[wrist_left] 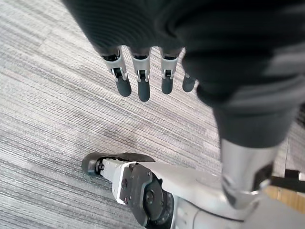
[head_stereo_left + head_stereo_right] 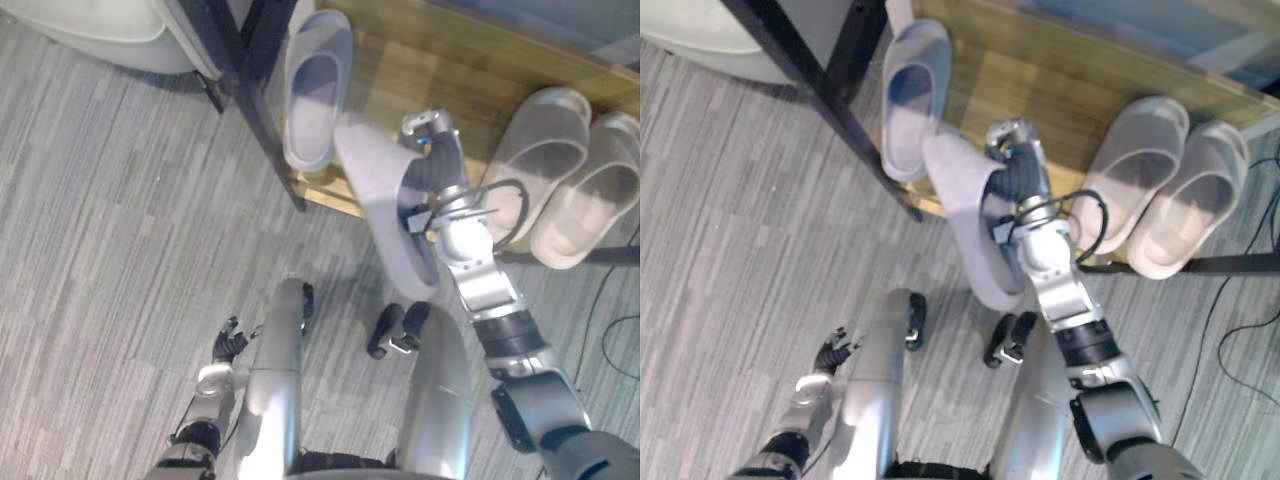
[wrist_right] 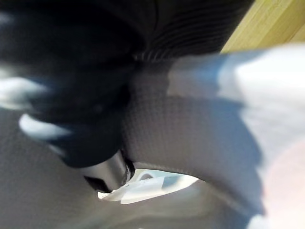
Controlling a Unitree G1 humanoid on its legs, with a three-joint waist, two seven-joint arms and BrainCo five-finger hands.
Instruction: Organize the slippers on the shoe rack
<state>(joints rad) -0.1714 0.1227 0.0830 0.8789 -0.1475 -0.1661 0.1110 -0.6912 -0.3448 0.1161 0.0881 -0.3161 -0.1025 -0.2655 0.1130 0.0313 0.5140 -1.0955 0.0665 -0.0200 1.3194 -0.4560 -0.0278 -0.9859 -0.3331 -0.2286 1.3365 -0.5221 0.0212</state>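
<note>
Shoe rack: three slippers | right hand seemingly grips fourth slipper

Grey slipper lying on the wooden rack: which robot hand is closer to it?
Right. The right hand holds a second slipper just beside the grey slipper; the left hand hangs low over the carpet, far from it.

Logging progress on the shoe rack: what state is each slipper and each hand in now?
Resting grey slipper: flat on the shelf, sole down.
Held grey slipper: tilted, partly over the shelf edge.
Beige pair: side by side on the shelf.
Right hand: shut on the held grey slipper.
Left hand: open, holding nothing.
</note>
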